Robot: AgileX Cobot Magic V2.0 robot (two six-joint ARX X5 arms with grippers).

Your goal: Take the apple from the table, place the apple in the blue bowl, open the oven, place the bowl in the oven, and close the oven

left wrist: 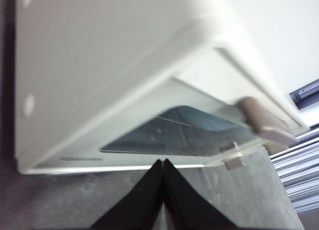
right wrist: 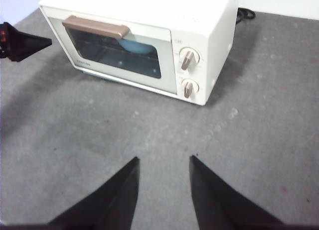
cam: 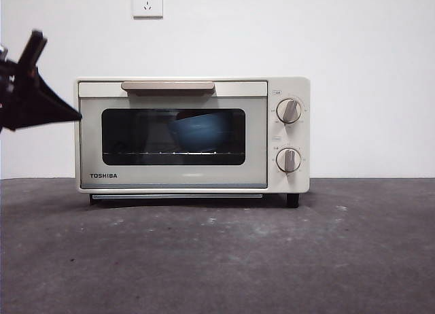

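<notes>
The cream oven (cam: 192,134) stands on the table (cam: 217,259) with its door closed. Through the dark glass I see the blue bowl (cam: 199,132) on the rack inside; the right wrist view also shows the oven (right wrist: 149,41) and the bowl (right wrist: 130,46). The apple's top just shows over the bowl's rim. My left gripper (cam: 68,113) hangs shut just off the oven's left side, its tip near the door's edge, and it holds nothing; its own view shows the oven (left wrist: 124,80) very close above the left gripper (left wrist: 163,163). My right gripper (right wrist: 163,163) hovers open above the table in front of the oven.
A wall socket (cam: 147,1) sits on the white wall behind the oven. Two round knobs (cam: 289,111) are on the oven's right panel. A black cable (right wrist: 245,13) trails behind the oven. The left gripper (right wrist: 25,43) also shows in the right wrist view.
</notes>
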